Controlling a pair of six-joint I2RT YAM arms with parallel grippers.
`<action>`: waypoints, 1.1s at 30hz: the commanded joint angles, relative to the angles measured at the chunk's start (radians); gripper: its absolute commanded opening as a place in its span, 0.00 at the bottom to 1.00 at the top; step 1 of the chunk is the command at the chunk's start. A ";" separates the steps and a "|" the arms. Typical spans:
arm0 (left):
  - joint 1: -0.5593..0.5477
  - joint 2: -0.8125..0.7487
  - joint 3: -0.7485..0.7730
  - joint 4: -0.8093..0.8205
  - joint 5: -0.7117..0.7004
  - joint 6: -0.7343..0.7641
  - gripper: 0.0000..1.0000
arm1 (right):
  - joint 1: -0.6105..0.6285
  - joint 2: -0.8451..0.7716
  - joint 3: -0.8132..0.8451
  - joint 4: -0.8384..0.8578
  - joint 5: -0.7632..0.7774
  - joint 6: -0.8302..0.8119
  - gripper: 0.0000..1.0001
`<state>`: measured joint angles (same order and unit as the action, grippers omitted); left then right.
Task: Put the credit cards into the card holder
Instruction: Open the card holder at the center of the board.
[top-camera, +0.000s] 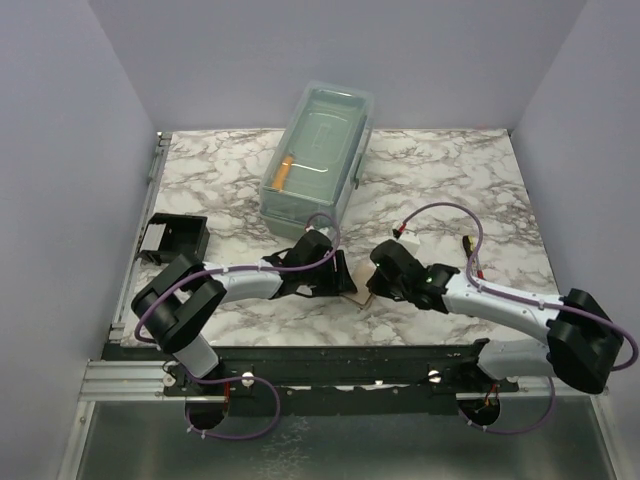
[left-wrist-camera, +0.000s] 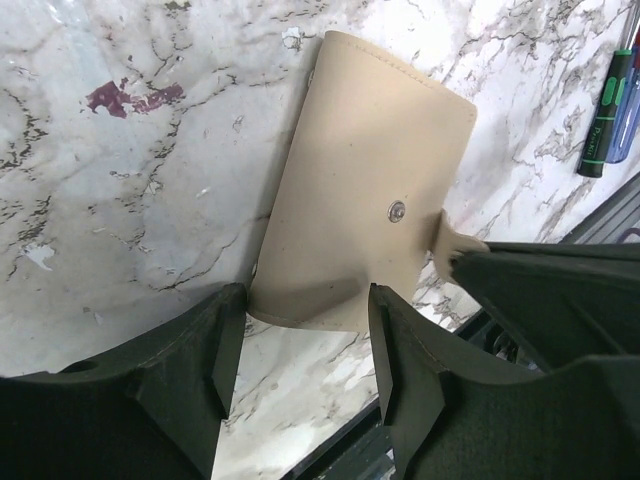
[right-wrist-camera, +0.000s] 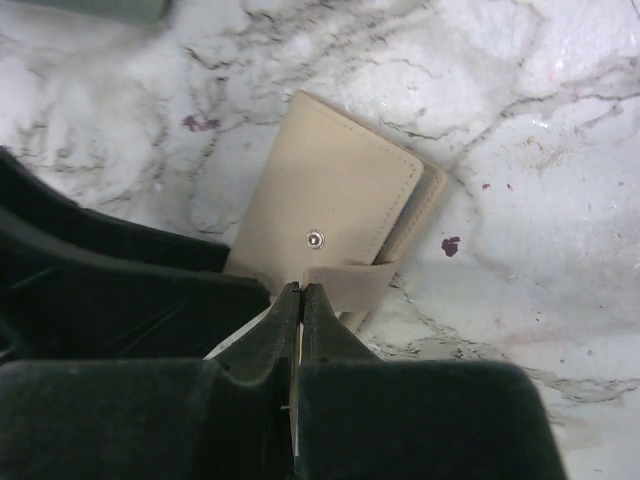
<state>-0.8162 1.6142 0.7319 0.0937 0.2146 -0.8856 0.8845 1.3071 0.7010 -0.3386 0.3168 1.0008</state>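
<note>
Right gripper on wallet strap, wrist-only

One tabletop carries one clear lidded box with one orange item inside, one black card holder, and one tan pouch. The pouch bears one metal snap stud and one strap tab. There are two tools, the left tool and the right tool, and two pen-like sticks, one green, one blue
</note>
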 joint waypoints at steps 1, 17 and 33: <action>0.008 -0.019 -0.013 -0.054 -0.042 0.034 0.59 | 0.003 -0.115 -0.064 0.126 0.010 -0.061 0.00; -0.005 -0.386 -0.137 -0.048 -0.027 0.000 0.95 | -0.002 -0.299 -0.149 0.271 -0.149 -0.243 0.00; -0.042 -0.225 -0.003 -0.183 -0.196 0.095 0.67 | -0.002 -0.298 -0.157 0.238 -0.172 -0.232 0.00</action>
<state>-0.8532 1.3445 0.6888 -0.0490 0.0708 -0.8280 0.8825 1.0271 0.5621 -0.0986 0.1623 0.7795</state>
